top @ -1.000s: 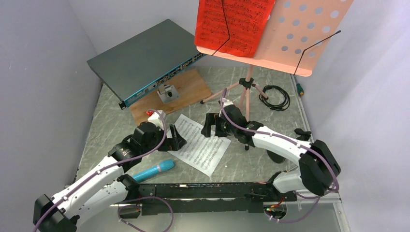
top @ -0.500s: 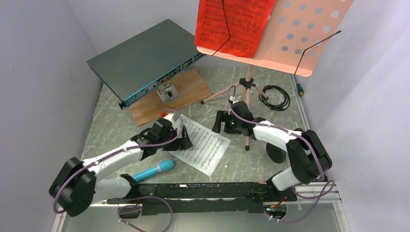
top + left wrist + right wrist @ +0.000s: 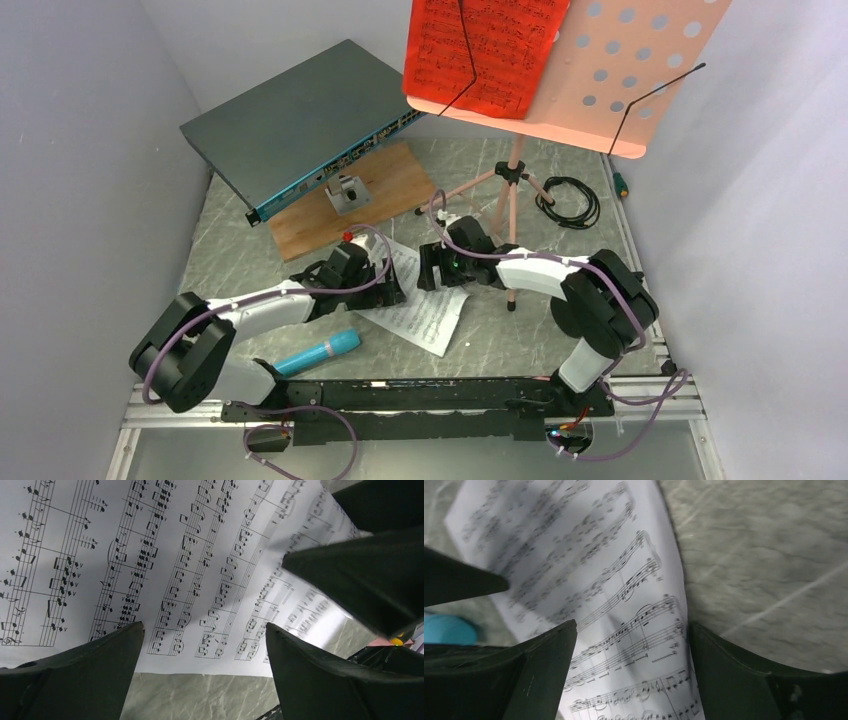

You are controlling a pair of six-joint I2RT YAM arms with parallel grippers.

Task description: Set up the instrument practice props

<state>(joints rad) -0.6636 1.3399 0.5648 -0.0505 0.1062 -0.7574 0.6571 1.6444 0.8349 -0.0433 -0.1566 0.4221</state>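
While the white printed sheet-music page [image 3: 428,312] is lying on the grey marbled table [image 3: 230,260], the left gripper [image 3: 392,292] and right gripper [image 3: 428,270] are hanging low over its opposite edges; both jaws are standing spread, pinching nothing.

Seemingly only notation on white page [image 3: 150,555]

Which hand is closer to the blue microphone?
Left. The left hand is just up-right of the microphone, at the white sheet; the right hand is farther, across the sheet.
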